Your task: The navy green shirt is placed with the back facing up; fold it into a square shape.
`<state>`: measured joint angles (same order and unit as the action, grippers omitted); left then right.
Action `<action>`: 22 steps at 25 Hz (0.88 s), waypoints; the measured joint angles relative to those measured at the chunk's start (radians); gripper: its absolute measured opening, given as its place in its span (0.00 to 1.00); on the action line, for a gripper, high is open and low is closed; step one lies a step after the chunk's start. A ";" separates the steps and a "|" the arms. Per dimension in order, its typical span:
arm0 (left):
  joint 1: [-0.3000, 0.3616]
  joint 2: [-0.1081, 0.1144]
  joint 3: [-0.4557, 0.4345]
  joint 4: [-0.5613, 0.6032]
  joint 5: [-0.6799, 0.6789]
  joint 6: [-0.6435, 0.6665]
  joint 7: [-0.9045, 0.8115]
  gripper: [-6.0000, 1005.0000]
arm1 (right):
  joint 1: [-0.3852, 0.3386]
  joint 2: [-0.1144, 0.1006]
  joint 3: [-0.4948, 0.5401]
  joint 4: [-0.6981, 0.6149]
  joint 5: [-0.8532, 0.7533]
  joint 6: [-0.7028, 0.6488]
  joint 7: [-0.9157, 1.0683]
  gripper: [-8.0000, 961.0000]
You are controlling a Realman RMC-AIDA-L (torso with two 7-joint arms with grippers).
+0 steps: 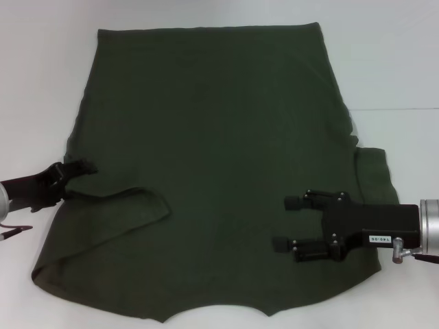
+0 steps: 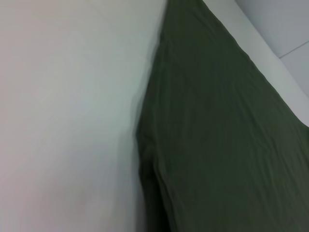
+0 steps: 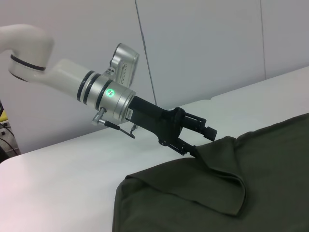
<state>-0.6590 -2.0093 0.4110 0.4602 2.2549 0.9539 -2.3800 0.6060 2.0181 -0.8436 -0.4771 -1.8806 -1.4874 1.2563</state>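
White tabletop (image 1: 41, 68), plain and matte, with a thin seam line (image 1: 398, 108) crossing its surface on the right side. Pale wall (image 3: 207, 43) behind the tabletop, divided by narrow vertical joints (image 3: 145, 58) between panels.
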 joint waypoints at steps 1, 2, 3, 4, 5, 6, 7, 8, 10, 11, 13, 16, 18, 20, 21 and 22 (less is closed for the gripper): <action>-0.004 0.000 0.000 -0.004 0.000 -0.001 0.000 0.84 | 0.000 0.000 0.000 0.000 0.000 0.000 0.000 0.98; -0.008 0.000 0.000 -0.008 0.000 -0.004 0.000 0.84 | 0.000 0.000 0.000 0.000 0.000 0.000 0.000 0.98; -0.011 0.000 0.000 -0.011 0.000 -0.007 0.000 0.84 | 0.000 0.000 0.000 0.000 0.000 0.000 0.000 0.98; -0.014 0.000 0.000 -0.014 0.000 -0.009 -0.001 0.84 | 0.000 -0.001 0.000 0.000 0.000 0.000 0.000 0.98; -0.017 0.000 0.000 -0.017 0.000 -0.010 -0.002 0.84 | 0.000 -0.001 0.000 0.000 0.000 0.000 0.000 0.98; -0.019 -0.001 0.000 -0.020 0.000 -0.011 -0.003 0.84 | 0.000 -0.001 0.000 0.000 0.000 0.000 0.000 0.98; -0.023 -0.001 0.000 -0.022 0.000 -0.012 -0.005 0.84 | 0.000 -0.001 0.000 0.000 0.000 0.000 0.000 0.98; -0.026 -0.001 0.000 -0.025 0.000 -0.013 -0.006 0.84 | 0.000 -0.001 0.000 0.000 0.000 0.000 0.000 0.98; -0.031 -0.001 0.000 -0.026 0.000 -0.019 -0.010 0.84 | 0.000 -0.001 0.000 0.000 0.000 0.000 0.000 0.98; -0.033 -0.001 0.000 -0.027 0.000 -0.024 -0.012 0.84 | 0.000 -0.001 0.000 0.000 0.000 0.000 0.000 0.98; -0.035 -0.001 0.001 -0.033 0.000 -0.040 -0.019 0.84 | 0.000 -0.001 0.000 0.000 0.000 0.000 0.000 0.98; -0.035 -0.002 0.003 -0.048 0.000 -0.059 -0.025 0.84 | -0.002 -0.001 0.000 0.000 0.000 0.000 0.000 0.98; -0.036 -0.004 0.003 -0.050 0.000 -0.064 -0.025 0.84 | -0.003 -0.001 0.000 0.000 0.000 -0.001 0.000 0.98; -0.037 -0.006 0.003 -0.051 0.000 -0.065 -0.025 0.84 | -0.003 -0.001 0.000 0.000 0.000 -0.001 0.000 0.98; -0.037 -0.006 0.003 -0.051 -0.001 -0.066 -0.026 0.84 | -0.003 -0.001 0.000 0.000 0.000 -0.001 -0.001 0.98; -0.038 -0.006 0.000 -0.051 -0.005 -0.065 -0.029 0.84 | -0.003 -0.001 0.000 0.000 0.000 -0.001 -0.001 0.98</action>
<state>-0.6969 -2.0153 0.4111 0.4091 2.2496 0.8885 -2.4089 0.6028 2.0171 -0.8437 -0.4771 -1.8806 -1.4880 1.2554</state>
